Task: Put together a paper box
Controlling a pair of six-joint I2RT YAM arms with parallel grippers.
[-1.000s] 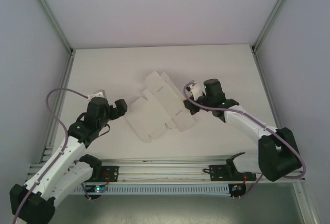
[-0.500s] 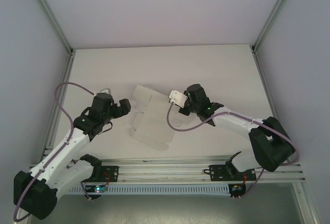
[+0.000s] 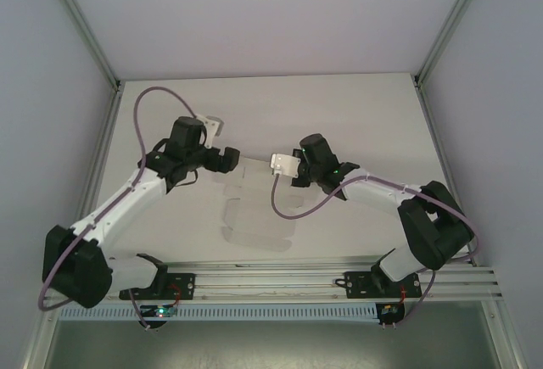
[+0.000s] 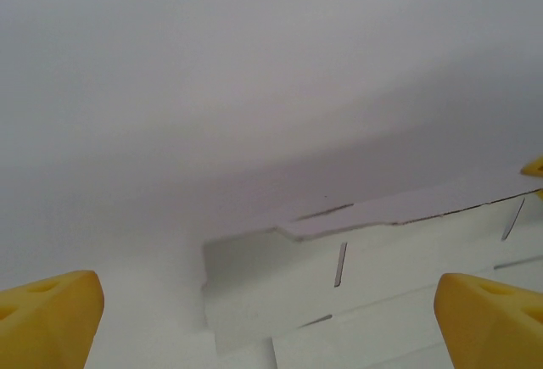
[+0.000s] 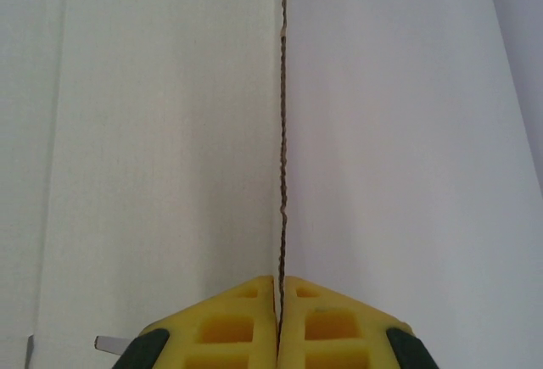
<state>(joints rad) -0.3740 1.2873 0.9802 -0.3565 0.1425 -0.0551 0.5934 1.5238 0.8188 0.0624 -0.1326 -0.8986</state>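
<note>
White card, a single flat die-cut sheet: that is your paper box (image 3: 254,225), and you have just the one. It sits near the middle of the bench (image 3: 365,106), between the two arms, with its far edge lifted off the surface.

From the overhead camera you get the layout. The left gripper (image 3: 227,159) is at the sheet's far left corner and the right arm reaches in from the right to the far edge. You cannot read either gripper's jaws from up there.

The wrist cameras tell you that. In the left wrist view the left gripper (image 4: 271,318) stands wide, one yellow fingertip (image 4: 47,318) in each lower corner, nothing between them. The sheet lies just ahead, a raised flap and several short slits showing.

In the right wrist view the right gripper (image 5: 280,301) is pinched closed on the card. Its two yellow fingertips (image 5: 229,327) meet, and the sheet's thin edge runs straight up from the seam between them.

Your count: one sheet, two arms, two grippers, one of them holding.
</note>
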